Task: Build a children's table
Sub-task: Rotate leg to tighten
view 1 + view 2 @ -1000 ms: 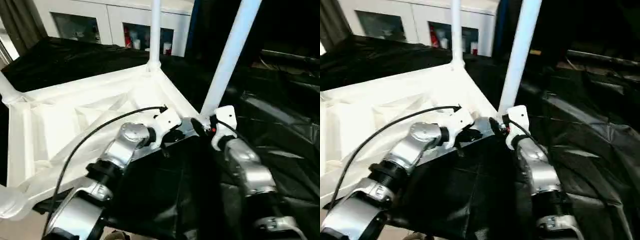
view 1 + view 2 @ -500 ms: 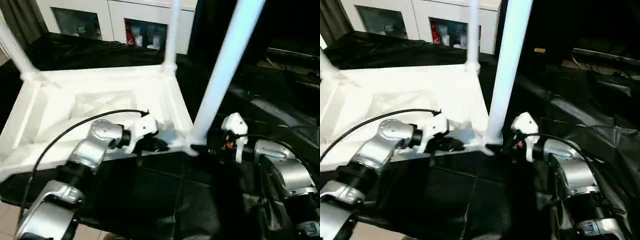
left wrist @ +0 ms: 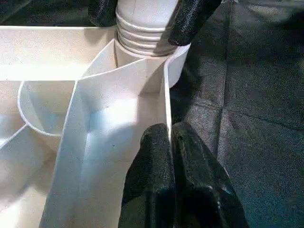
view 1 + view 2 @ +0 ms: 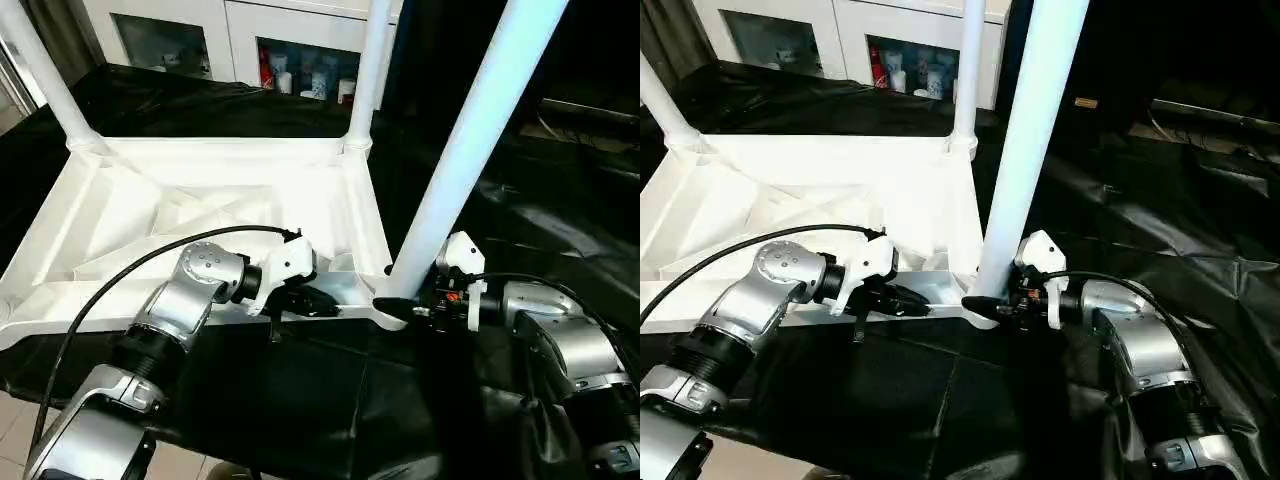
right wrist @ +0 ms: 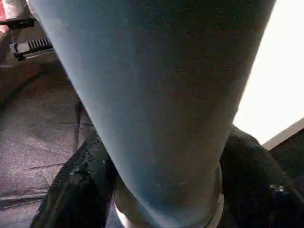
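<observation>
Children's table parts lie upside down on the big black-draped work table (image 4: 300,400): a white plastic rectangular tabletop (image 4: 200,215) with a raised rim, and long white tube legs standing up from its round corner sockets.

The right gripper (image 4: 992,306) is at the near right corner of the tabletop. Its two black fingers (image 5: 78,190) are spread apart, one on each side of the bottom of the near right white tube leg (image 4: 470,150). In the right wrist view the fingers sit right against the tube on both sides, so the gripper looks closed around the leg just above the socket. This leg leans a little to the right as it goes up.

The left gripper (image 4: 315,300) is just to the left of that corner, on the near rim of the tabletop. Its black fingers (image 3: 159,185) are pressed tight together, with the thin rim wall running up to them. I cannot tell if the rim is pinched between them. A black cable (image 4: 150,265) loops from the wrist back along the silver left forearm (image 4: 185,300).

Farther away, another white tube leg (image 4: 366,70) stands at the far right corner, and one more white tube leg (image 4: 40,70) stands at the far left corner. White cabinets (image 4: 200,35) with glass doors are behind the work table.
</observation>
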You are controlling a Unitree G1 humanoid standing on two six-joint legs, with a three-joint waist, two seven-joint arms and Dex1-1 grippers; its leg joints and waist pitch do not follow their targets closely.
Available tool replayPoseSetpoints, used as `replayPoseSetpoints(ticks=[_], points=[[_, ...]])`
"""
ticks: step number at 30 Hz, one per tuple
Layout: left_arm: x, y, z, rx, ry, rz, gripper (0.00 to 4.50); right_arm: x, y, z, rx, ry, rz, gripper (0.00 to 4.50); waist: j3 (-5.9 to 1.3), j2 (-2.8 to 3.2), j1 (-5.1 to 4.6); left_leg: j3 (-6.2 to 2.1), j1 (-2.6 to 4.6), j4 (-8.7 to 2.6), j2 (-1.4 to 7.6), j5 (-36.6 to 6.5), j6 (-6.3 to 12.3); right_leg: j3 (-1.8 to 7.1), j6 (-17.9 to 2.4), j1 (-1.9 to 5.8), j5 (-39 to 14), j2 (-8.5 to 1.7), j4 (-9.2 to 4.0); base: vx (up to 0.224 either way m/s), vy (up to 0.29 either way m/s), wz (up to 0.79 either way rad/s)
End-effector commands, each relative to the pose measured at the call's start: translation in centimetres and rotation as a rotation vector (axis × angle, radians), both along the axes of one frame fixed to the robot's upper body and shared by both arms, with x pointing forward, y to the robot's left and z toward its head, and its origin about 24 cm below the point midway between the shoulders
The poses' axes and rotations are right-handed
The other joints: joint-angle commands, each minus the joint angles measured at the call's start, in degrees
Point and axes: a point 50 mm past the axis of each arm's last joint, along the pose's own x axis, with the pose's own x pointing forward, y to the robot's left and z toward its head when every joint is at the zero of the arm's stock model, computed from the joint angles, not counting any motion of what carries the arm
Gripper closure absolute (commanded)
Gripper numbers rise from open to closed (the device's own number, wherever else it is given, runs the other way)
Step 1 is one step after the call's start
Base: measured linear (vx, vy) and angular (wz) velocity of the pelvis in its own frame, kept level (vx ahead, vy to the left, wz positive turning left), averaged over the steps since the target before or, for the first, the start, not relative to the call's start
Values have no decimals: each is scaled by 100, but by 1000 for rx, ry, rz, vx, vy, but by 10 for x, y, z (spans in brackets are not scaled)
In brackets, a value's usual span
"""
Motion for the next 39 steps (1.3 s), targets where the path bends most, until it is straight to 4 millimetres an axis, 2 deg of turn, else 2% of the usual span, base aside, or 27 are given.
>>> replayPoseSetpoints(ticks=[1, 3, 4, 5, 6, 7, 8, 9, 11, 12, 13, 14, 15, 16, 17, 18, 19, 22, 23, 24, 25, 27, 31, 34, 37, 38, 39], points=[[-1, -1, -14, 28, 12, 47, 450, -4, 4, -4, 5, 19, 28, 185, -321, -79, 13, -25, 41, -299, 144, -1126, 555, 182, -1345, 299, -1290, -219, -326, 0, 0, 0], [3, -2, -15, 31, -7, 102, 450, -4, 5, -7, 15, 16, -6, 188, -294, -74, 15, -21, 59, -314, 151, -1297, 508, 187, -1281, 269, -1572, -222, -368, 0, 0, 0], [10, -7, -15, 14, -29, 179, 450, -2, 9, -15, 51, 23, -107, 189, -285, -74, 15, -26, 68, -323, 152, -1385, 473, 185, -1243, 262, -1729, -224, -385, 0, 0, 0], [10, -7, -15, 14, -29, 179, 450, -2, 9, -15, 51, 23, -107, 189, -252, -68, 10, -28, 91, -342, 152, -1626, 374, 187, -1144, 222, -2149, -225, -441, 0, 0, 0], [12, -10, -15, 5, -35, 208, 450, -1, 10, -18, 64, 29, -150, 189, -255, -78, 9, -43, 95, -349, 146, -1715, 318, 182, -1078, 233, -2354, -236, -458, 0, 0, 0], [15, -14, -15, -4, -47, 249, 450, -1, 13, -24, 77, 43, -210, 189, -264, -81, -14, -72, 51, -373, 142, -1704, 232, 176, -979, 259, -2466, -236, -446, 0, 0, 0], [17, -17, -15, -9, -55, 274, 450, -1, 14, -27, 83, 53, -244, 189, -248, -73, -24, -74, 91, -380, 147, -1892, 185, 179, -916, 204, -2628, -231, -486, 0, 0, 0], [19, -23, -16, -16, -64, 302, 450, -1, 18, -33, 87, 69, -301, 189, -251, -89, -28, -83, 94, -379, 143, -1937, 169, 174, -880, 214, -2703, -234, -491, 0, 0, 0], [21, -30, -16, -23, -72, 339, 450, 0, 23, -40, 88, 87, -383, 189, -228, -84, -46, -92, 106, -391, 126, -2086, 143, 180, -742, 174, -3025, -236, -540, 0, 0, 0], [22, -43, -18, -31, -69, 376, 450, 1, 31, -49, 80, 115, -513, 189, -226, -69, -61, -100, 105, -398, 118, -2133, 94, 181, -657, 159, -3207, -240, -559, 0, 0, 0], [22, -47, -19, -33, -69, 382, 450, 2, 33, -50, 73, 117, -546, 189, -223, -88, -69, -119, 107, -399, 104, -2222, 83, 161, -554, 160, -3419, -239, -588, 0, 0, 0], [22, -56, -20, -39, -67, 396, 450, 5, 38, -53, 58, 120, -623, 189, -223, -88, -69, -119, 107, -399, 104, -2222, 83, 161, -554, 160, -3419, -239, -588, 0, 0, 0], [21, -62, -21, -42, -63, 396, 450, 7, 41, -55, 48, 120, -663, 189, -213, -85, -87, -139, 115, -404, 94, -2308, 71, 156, -443, 130, -3659, -250, -627, 0, 0, 0], [20, -66, -21, -43, -61, 394, 450, 8, 43, -56, 43, 120, -684, 189, -208, -89, -99, -144, 105, -407, 89, -2328, 68, 153, -402, 133, -3726, -248, -635, 0, 0, 0], [19, -67, -21, -44, -60, 394, 450, 8, 45, -56, 40, 120, -694, 189, -208, -80, -104, -156, 110, -415, 90, -2353, 66, 151, -379, 128, -3779, -256, -645, 0, 0, 0], [17, -76, -21, -53, -55, 380, 450, 11, 52, -56, 36, 117, -719, 189, -204, -2, -104, -181, 113, -429, 85, -2438, 48, 143, -345, 126, -3837, -263, -654, 0, 0, 0], [14, -83, -20, -62, -51, 364, 450, 13, 58, -54, 37, 114, -733, 189, -223, -29, -139, -195, 93, -448, 77, -2507, 58, 122, -298, 156, -3786, -249, -673, 0, 0, 0], [11, -93, -19, -70, -56, 344, 450, 16, 69, -50, 35, 89, -723, 189, -221, -20, -151, -195, 97, -472, 84, -2538, 94, 125, -313, 146, -3590, -236, -688, 0, 0, 0], [12, -93, -18, -69, -62, 338, 450, 17, 70, -48, 23, 64, -711, 134, -219, -16, -149, -188, 114, -472, 84, -2611, 111, 127, -319, 134, -3572, -232, -699, 0, 0, 0], [12, -92, -18, -68, -62, 337, 450, 17, 69, -48, 26, 62, -709, 134, -224, 20, -145, -196, 111, -477, 84, -2633, 105, 128, -331, 140, -3549, -239, -692, 0, 0, 0], [12, -91, -18, -67, -63, 336, 450, 18, 68, -47, 28, 62, -708, 120, -223, 5, -154, -191, 106, -481, 82, -2643, 109, 128, -333, 142, -3528, -232, -702, 0, 0, 0], [14, -80, -18, -54, -66, 329, 450, 19, 61, -43, 14, 18, -669, 102, -244, 12, -142, -195, 95, -503, 102, -2582, 126, 127, -417, 181, -3264, -247, -681, 0, 0, 0], [15, -68, -20, -40, -59, 319, 450, 19, 55, -36, 13, -22, -583, 80, -244, 5, -137, -169, 93, -500, 104, -2529, 173, 146, -499, 180, -3079, -244, -675, 0, 0, 0], [12, -47, -22, -10, -44, 249, 450, 11, 41, -23, 23, -62, -334, 80, -261, -15, -100, -148, 56, -488, 118, -2306, 324, 165, -600, 247, -2770, -259, -640, 0, 0, 0], [11, -39, -22, 2, -36, 214, 450, 7, 33, -17, 35, -55, -257, 80, -270, -27, -79, -113, 25, -455, 127, -1946, 445, 185, -803, 260, -2412, -260, -581, 0, 0, 0], [9, -28, -21, 13, -18, 164, 450, 3, 22, -10, 46, -43, -178, 80, -266, -28, -72, -107, 30, -452, 130, -1907, 460, 194, -829, 251, -2374, -258, -578, 0, 0, 0], [8, -23, -21, 20, -12, 143, 450, 2, 17, -8, 48, -30, -148, 80, -288, -32, -60, -102, 22, -427, 129, -1781, 515, 204, -911, 278, -2135, -246, -523, 0, 0, 0]])
